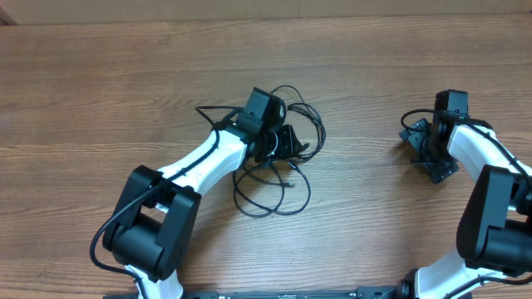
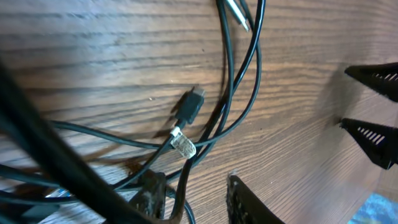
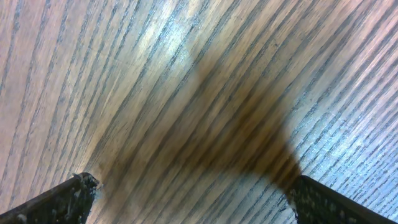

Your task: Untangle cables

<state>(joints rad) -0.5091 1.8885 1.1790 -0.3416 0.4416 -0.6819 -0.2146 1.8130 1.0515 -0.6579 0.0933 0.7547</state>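
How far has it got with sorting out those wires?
Nothing looks done yet: the cables lie in one overlapping tangle. In hand: the left jaws are down in the tangle, but it is unclear whether they grip anything. Left: separating them all. The right jaws hang open over bare table.

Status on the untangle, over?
Left hand over cables, grip unclear. Right hand open, empty, apart. Cables tangled; nothing in the way.
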